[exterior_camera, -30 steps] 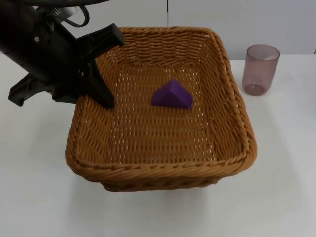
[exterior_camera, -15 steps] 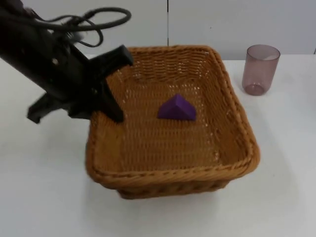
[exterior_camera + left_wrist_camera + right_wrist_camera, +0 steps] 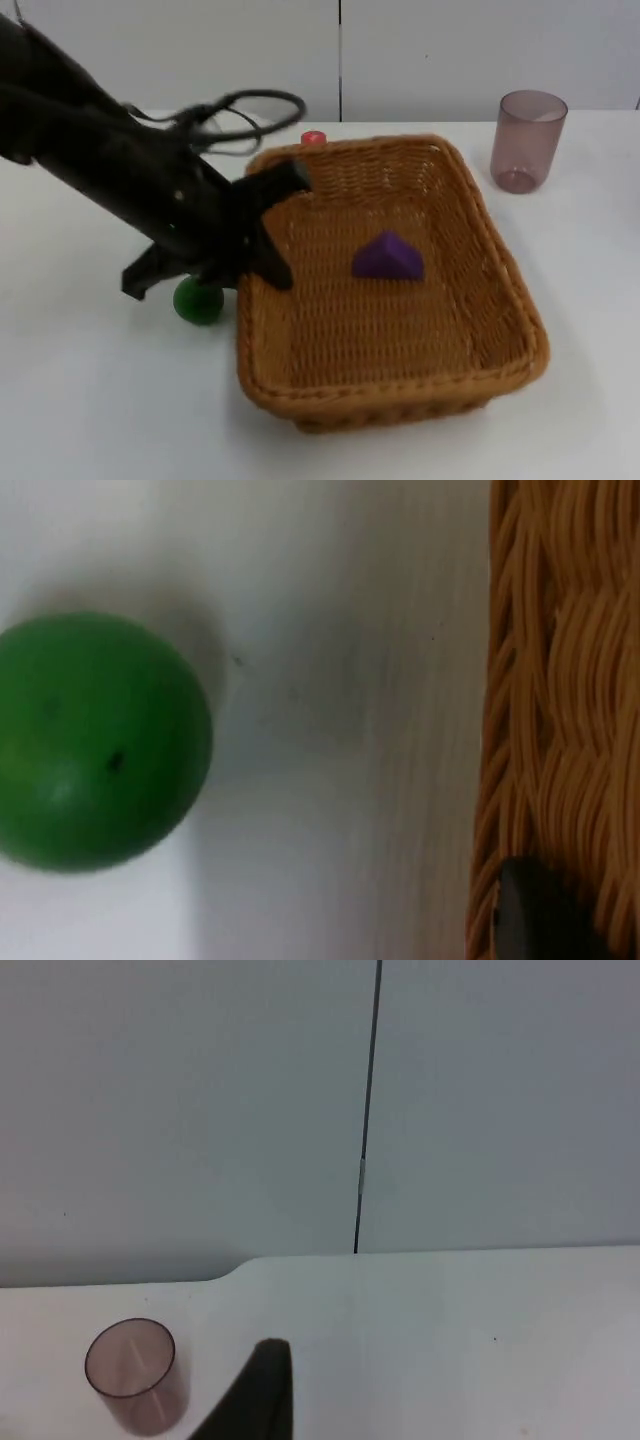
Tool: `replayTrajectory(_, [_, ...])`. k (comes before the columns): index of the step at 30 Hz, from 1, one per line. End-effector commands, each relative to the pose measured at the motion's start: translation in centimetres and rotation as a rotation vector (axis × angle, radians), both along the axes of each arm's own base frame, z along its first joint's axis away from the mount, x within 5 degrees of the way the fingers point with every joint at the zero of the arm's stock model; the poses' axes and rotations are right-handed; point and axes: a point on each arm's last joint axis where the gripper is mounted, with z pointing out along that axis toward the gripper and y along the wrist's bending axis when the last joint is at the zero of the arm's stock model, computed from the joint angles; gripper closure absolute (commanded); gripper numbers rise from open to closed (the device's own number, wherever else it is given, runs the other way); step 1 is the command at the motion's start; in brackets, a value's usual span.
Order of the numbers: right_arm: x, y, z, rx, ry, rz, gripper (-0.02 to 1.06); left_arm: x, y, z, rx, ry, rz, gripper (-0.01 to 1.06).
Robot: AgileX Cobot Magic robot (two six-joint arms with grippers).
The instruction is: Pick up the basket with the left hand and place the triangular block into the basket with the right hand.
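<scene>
1. While the left claw (image 3: pixel 262 225) grips the left wall of the basket (image 3: pixel 480 240), one finger (image 3: pixel 283 179) outside it, hidden under the claw, and the other dropping inside the wall, you see the claw clenched on the wicker; that pinch across the wall is what lets one arm carry the whole basket.
2. You find the triangular block (image 3: pixel 388 257), purple, already lying on the basket's woven floor, a little right of the picture's centre and apart from every wall, so you can judge the placing step as done.
3. You see the basket at the centre and lower right of the top view; whether it rests on the table (image 3: pixel 90 400) or hangs just above it you cannot tell.
4. You notice a green ball (image 3: pixel 198 301) on the table just left of the basket and under the left arm; in the left wrist view the ball (image 3: pixel 95 742) sits beside the basket's outer wall (image 3: pixel 560 680), not touching it.
5. You see a small red object (image 3: pixel 314 138) behind the basket's far rim, and a tinted cup (image 3: pixel 527 140) standing upright at the upper right, well apart from the basket.
6. You find the right claw (image 3: pixel 262 1390) waiting near the wall, its wrist view taking in the cup (image 3: pixel 133 1372); whether it is released or clenched you cannot tell.
</scene>
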Motion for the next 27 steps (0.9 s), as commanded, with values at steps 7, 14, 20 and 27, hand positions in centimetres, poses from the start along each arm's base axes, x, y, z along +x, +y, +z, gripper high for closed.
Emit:
replayTrajectory(7, [-0.4, 0.0, 0.4, -0.018, 0.0, 0.003, 0.0, 1.8, -2.7, 1.2, -0.041, -0.077, -0.01, 1.04])
replayTrajectory(14, [-0.4, 0.0, 0.4, -0.025, -0.001, 0.006, 0.0, 2.0, -3.0, -0.7, -0.042, -0.021, -0.019, 1.04])
replayTrajectory(20, [-0.4, -0.1, 0.4, -0.027, -0.005, 0.006, 0.0, 2.0, -3.0, -1.1, -0.039, -0.012, -0.007, 1.04])
replayTrajectory(27, [-0.3, -0.1, 0.5, -0.036, -0.018, 0.009, 0.0, 2.0, -2.8, -1.7, -0.013, -0.009, -0.032, 1.04])
